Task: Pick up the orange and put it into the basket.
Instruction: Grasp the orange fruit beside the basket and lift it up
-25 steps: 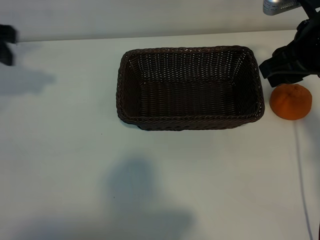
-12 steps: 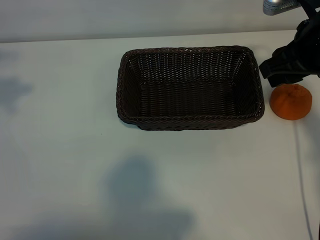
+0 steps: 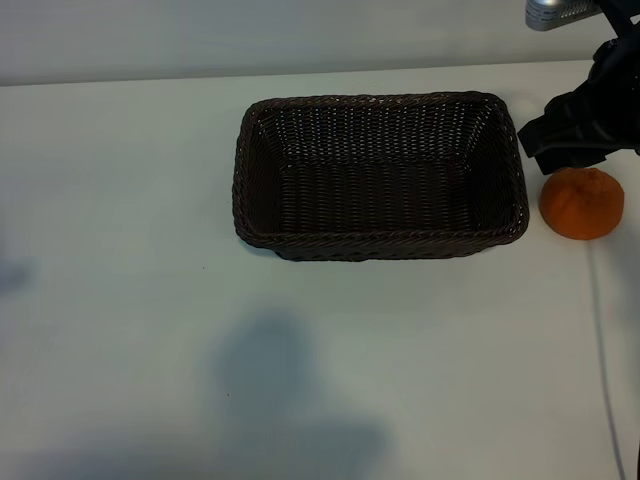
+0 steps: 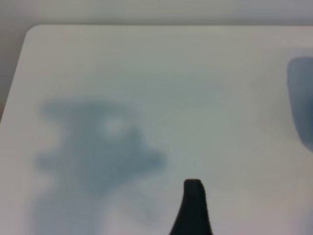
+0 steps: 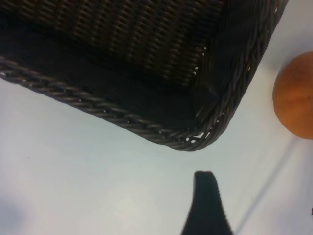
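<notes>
The orange (image 3: 581, 203) lies on the white table just right of the basket's right end; it also shows at the edge of the right wrist view as the orange (image 5: 296, 100). The dark brown wicker basket (image 3: 380, 243) stands mid-table with nothing in it, and one corner of the basket (image 5: 122, 117) fills the right wrist view. My right gripper (image 3: 574, 140) hangs open just behind the orange, apart from it and holding nothing. My left arm is outside the exterior view. Its wrist view shows one dark fingertip (image 4: 193, 196) over bare table, open and holding nothing.
A thin grey shadow (image 3: 603, 340) runs from the orange towards the table's front right. A silver fitting (image 3: 555, 12) sits at the top right. The table's far edge (image 3: 130, 82) runs along the back.
The left gripper, seen at the exterior view's left edge a second ago, has withdrawn out of view and its shadow has slid down the table. Right gripper, orange and basket have not moved.
</notes>
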You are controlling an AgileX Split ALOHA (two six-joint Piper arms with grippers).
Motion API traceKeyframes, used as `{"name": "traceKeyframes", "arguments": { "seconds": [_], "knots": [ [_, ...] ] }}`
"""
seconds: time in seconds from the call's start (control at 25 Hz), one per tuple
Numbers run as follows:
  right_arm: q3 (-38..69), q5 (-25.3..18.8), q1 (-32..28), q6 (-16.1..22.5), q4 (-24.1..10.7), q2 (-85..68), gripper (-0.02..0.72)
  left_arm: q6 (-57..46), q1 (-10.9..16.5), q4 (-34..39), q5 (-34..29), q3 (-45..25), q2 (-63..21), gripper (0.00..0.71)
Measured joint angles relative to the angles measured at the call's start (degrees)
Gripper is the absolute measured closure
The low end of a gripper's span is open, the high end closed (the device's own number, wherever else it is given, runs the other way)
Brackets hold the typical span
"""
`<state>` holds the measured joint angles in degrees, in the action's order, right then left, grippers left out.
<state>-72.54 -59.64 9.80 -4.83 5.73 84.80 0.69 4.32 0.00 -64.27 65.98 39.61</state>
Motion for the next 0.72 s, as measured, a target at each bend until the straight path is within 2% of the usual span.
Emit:
{"name": "traceKeyframes", "arguments": {
  "seconds": [0.24,0.72],
  "knots": [
    [0.0,0.0,0.0,0.0,0.0,0.0,0.213,-0.7,0.0,0.0,1.5,-9.0,-13.7,0.114],
    [0.0,0.0,0.0,0.0,0.0,0.0,0.213,-0.7,0.0,0.0,0.6,-25.3,-32.2,0.114]
  ]
}}
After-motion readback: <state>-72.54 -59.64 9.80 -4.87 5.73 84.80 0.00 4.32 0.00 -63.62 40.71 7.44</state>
